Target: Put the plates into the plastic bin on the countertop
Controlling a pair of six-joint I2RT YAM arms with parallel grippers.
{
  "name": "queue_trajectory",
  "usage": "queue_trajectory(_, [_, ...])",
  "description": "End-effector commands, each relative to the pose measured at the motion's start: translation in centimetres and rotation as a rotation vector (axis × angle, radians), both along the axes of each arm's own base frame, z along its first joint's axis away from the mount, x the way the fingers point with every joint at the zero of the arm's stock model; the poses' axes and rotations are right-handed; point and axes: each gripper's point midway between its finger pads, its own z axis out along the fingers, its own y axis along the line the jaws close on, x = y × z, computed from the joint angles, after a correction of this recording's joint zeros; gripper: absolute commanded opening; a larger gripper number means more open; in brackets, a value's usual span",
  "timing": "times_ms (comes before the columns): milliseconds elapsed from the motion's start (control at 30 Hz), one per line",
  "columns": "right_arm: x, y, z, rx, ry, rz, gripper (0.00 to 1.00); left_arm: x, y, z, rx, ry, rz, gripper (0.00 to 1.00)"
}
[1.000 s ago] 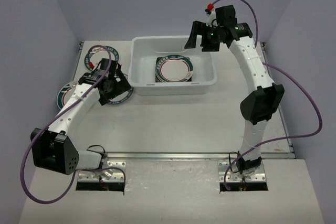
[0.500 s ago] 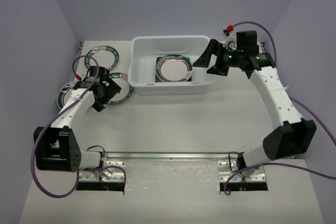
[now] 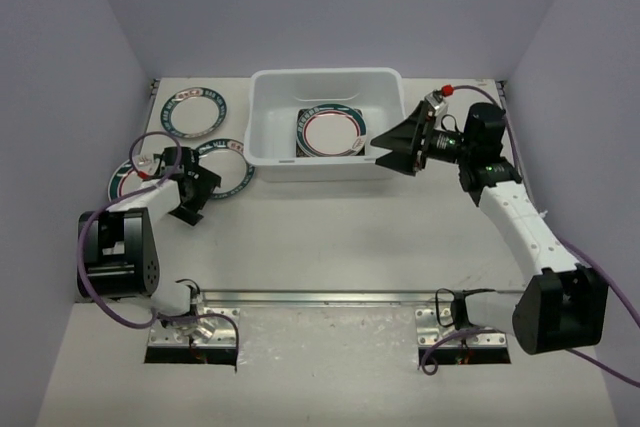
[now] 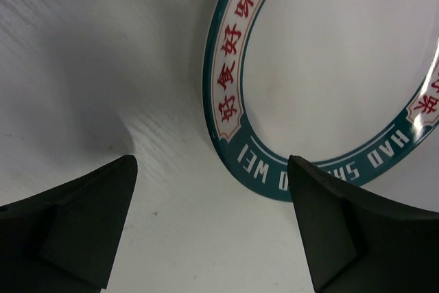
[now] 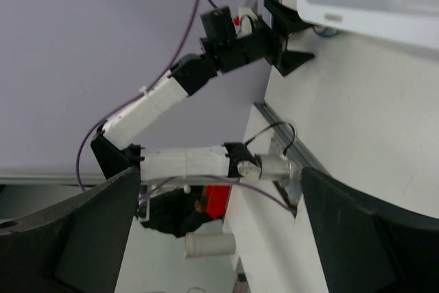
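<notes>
The left gripper (image 4: 212,238) has its fingers spread wide and empty. It points down at the flat off-white countertop (image 3: 330,227), just beside a round white plate with a teal rim and red characters (image 4: 322,80), and its arm is folded close to its base. The right gripper (image 3: 392,150) is likewise spread and empty, turned sideways at the near right corner of the white rectangular plastic bin (image 3: 325,169), with its arm reaching forward. Inside the bin lies a round teal-rimmed plate (image 3: 330,131).

stacked plates (image 3: 332,132) in bin (image 3: 325,74), three plates (image 3: 194,113) left of bin
</notes>
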Motion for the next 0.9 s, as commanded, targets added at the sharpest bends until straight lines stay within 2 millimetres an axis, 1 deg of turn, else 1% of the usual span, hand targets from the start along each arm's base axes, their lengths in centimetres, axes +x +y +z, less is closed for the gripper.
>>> queue_trajectory(0, [0.0, -1.5, 3.2, -0.313, -0.266, -0.077, 0.99, 2.8, 1.7, 0.2, 0.018, -0.088, 0.052, 0.83])
queue_trajectory(33, [0.1, -1.9, 3.3, -0.362, -0.275, -0.090, 0.99, 2.9, 1.9, -0.1, 0.016, -0.081, 0.058, 0.81])
queue_trajectory(100, [0.3, -3.1, 3.4, -0.455, -0.284, -0.133, 0.99, 3.0, 2.0, -0.5, 0.011, -0.065, 0.065, 0.73])
queue_trajectory(133, [0.3, -3.4, 3.5, -0.475, -0.291, -0.147, 0.99, 3.0, 2.0, -0.8, 0.008, -0.056, 0.067, 0.68])
queue_trajectory(233, [-0.1, -4.0, 3.9, -0.496, -0.315, -0.177, 0.99, 2.8, 1.9, -1.5, -0.002, -0.038, 0.073, 0.60])
queue_trajectory(300, [-0.5, -4.0, 3.9, -0.496, -0.315, -0.180, 0.99, 2.6, 1.7, -1.9, -0.014, -0.018, 0.081, 0.43])
queue_trajectory(333, [-0.5, -4.1, 4.0, -0.499, -0.317, -0.186, 0.99, 2.5, 1.6, -2.0, -0.020, -0.011, 0.084, 0.37])
queue_trajectory(400, [-0.6, -4.4, 4.1, -0.514, -0.318, -0.196, 0.99, 2.4, 1.6, -2.0, -0.025, -0.008, 0.083, 0.31])
queue_trajectory(467, [-0.2, -5.3, 4.6, -0.556, -0.333, -0.246, 0.99, 2.1, 1.5, -2.2, -0.026, 0.004, 0.089, 0.22])
queue_trajectory(500, [-0.1, -5.5, 4.5, -0.571, -0.328, -0.259, 0.99, 1.9, 1.6, -2.2, -0.025, 0.009, 0.092, 0.20])
queue_trajectory(533, [0.0, -5.8, 4.6, -0.587, -0.330, -0.273, 0.99, 1.8, 1.5, -2.3, -0.027, 0.010, 0.090, 0.14])
queue_trajectory(567, [0.2, -6.2, 4.8, -0.605, -0.339, -0.288, 0.99, 1.8, 1.4, -2.3, -0.032, 0.010, 0.087, 0.06])
queue_trajectory(600, [0.3, -6.4, 4.9, -0.623, -0.344, -0.289, 0.99, 1.8, 1.2, -2.2, -0.044, 0.007, 0.084, 0.00])
queue_trajectory(633, [0.4, -6.4, 5.1, -0.625, -0.342, -0.287, 0.99, 1.8, 1.0, -2.1, -0.052, 0.003, 0.078, 0.00])
queue_trajectory(667, [0.4, -6.3, 5.2, -0.624, -0.351, -0.281, 0.99, 1.8, 0.9, -1.9, -0.060, -0.002, 0.078, 0.00])
queue_trajectory(800, [0.5, -5.6, 5.1, -0.551, -0.305, -0.296, 0.99, 2.1, 0.9, 1.2, -0.063, -0.068, 0.109, 0.00])
queue_trajectory(867, [0.5, -5.0, 5.3, -0.510, -0.321, -0.281, 0.99, 2.8, 1.5, 4.3, -0.036, -0.155, 0.127, 0.00])
